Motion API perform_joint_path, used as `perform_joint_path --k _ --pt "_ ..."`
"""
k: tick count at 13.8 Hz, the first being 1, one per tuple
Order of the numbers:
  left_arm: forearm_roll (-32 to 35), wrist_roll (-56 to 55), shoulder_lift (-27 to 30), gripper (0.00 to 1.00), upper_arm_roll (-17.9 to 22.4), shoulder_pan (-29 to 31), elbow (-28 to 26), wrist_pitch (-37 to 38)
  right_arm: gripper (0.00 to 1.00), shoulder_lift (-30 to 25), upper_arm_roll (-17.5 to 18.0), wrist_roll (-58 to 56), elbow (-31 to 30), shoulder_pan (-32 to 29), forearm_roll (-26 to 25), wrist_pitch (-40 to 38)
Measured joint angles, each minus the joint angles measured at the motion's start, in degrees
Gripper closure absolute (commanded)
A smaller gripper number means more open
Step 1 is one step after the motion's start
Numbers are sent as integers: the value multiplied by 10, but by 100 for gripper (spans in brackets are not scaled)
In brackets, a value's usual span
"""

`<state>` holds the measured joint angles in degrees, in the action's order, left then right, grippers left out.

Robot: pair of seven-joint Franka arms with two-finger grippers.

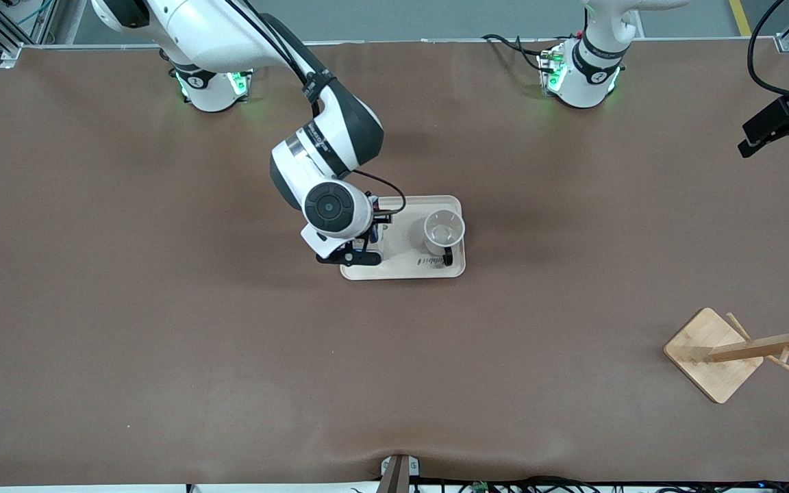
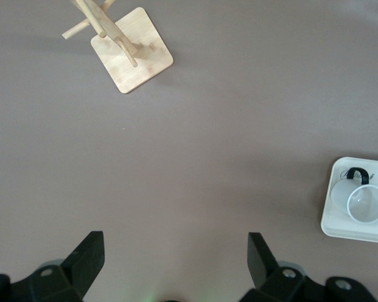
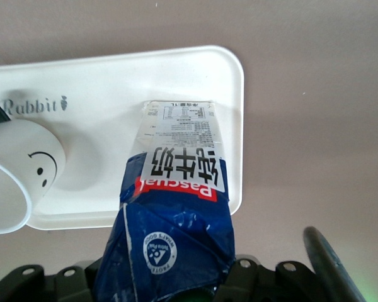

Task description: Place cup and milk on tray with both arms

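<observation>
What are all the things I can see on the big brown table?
tray: one, cream, middle of the table.
cup: one, white with a black handle and smiley face, upright on the tray.
milk: one carton, dark blue and white, upright on the tray beside the cup, in the right gripper.
wooden rack: one, bamboo, toward the left arm's end, nearer the front camera than the tray.
right gripper: black, shut on the milk over the tray.
left gripper: black, open, waiting high over bare table.

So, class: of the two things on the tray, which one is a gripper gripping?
The milk carton, with the right gripper shut on its blue top. The smiley-face cup stands free beside it on the tray.
</observation>
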<state>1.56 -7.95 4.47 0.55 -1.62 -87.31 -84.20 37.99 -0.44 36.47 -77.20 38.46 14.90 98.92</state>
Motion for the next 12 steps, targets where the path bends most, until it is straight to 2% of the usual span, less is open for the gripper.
perform_joint_path --k 1,12 --pt "0 4 0 0 0 0 -2 0 0 0 0 0 1 5 0 -2" --pt "0 10 0 0 1 1 -10 0 0 9 -2 2 4 16 -13 -1"
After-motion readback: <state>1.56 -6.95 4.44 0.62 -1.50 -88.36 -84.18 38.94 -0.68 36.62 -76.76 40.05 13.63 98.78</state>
